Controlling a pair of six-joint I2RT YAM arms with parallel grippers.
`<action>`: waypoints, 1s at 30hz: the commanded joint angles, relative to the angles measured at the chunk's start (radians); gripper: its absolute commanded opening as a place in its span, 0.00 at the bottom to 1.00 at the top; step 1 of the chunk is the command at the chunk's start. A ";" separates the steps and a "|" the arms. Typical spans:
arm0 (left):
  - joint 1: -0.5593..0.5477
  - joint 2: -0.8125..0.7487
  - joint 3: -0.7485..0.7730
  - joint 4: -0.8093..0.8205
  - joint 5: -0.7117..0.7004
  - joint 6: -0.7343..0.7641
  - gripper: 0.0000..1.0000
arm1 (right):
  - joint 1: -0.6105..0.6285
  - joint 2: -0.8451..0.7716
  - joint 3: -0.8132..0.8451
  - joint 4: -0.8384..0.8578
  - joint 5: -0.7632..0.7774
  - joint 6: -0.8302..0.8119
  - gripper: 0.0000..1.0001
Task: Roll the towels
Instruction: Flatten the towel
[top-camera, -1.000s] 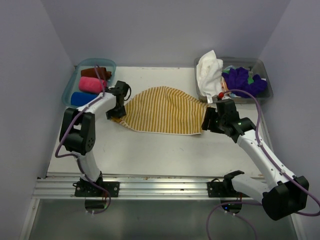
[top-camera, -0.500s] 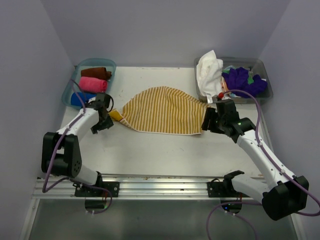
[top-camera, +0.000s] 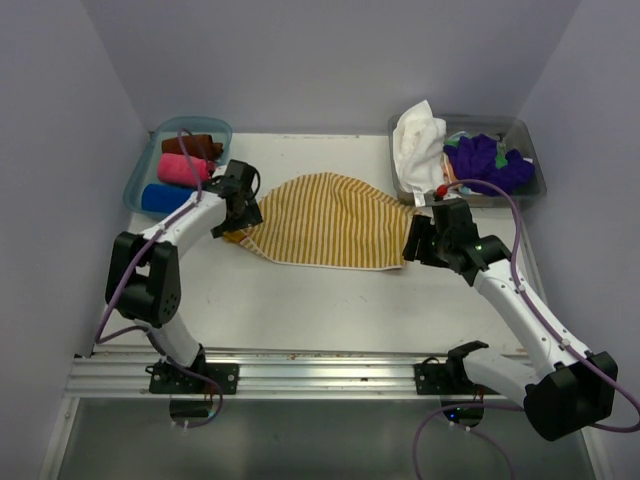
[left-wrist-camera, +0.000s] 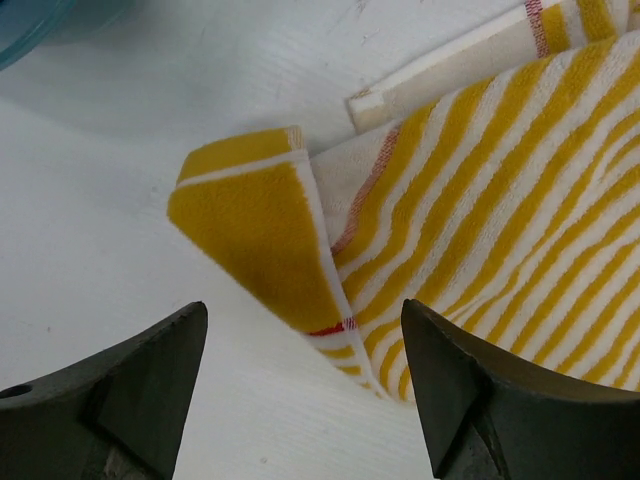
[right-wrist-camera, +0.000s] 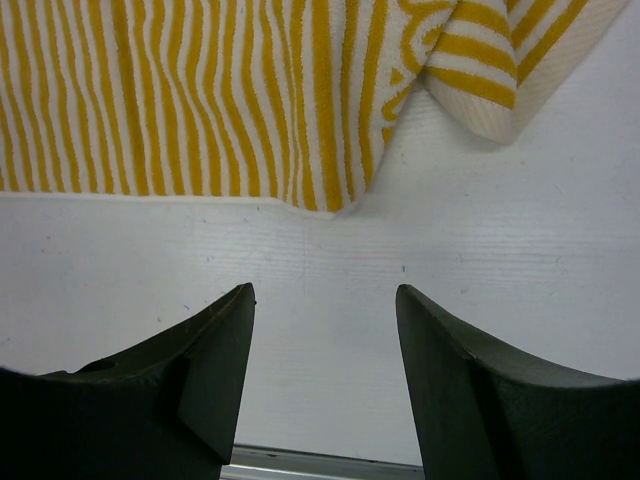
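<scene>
The mustard-striped towel (top-camera: 325, 220) lies spread but rumpled mid-table (top-camera: 300, 290), its left corner (left-wrist-camera: 255, 225) doubled over itself. The left gripper (left-wrist-camera: 303, 330) hovers over that corner, jaws wide, holding nothing; the right gripper (right-wrist-camera: 325, 300) waits spread and empty off the towel's near right edge. This looks like flattening before rolling: next, pinch the flap and draw it outward.

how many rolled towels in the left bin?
3: brown roll at the far end of the bin, pink roll mid-bin, blue roll nearest the arms. The left arm overlaps it, so more may be hidden.
</scene>
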 joint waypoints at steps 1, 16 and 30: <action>-0.008 0.084 0.087 -0.064 -0.093 -0.007 0.82 | 0.001 -0.004 0.006 0.021 -0.018 0.007 0.63; -0.003 0.026 0.040 -0.086 -0.185 -0.029 0.47 | 0.000 0.012 -0.007 0.039 -0.016 0.010 0.63; 0.070 0.074 -0.028 -0.006 -0.070 0.010 0.55 | 0.001 -0.002 -0.016 0.024 0.005 -0.003 0.62</action>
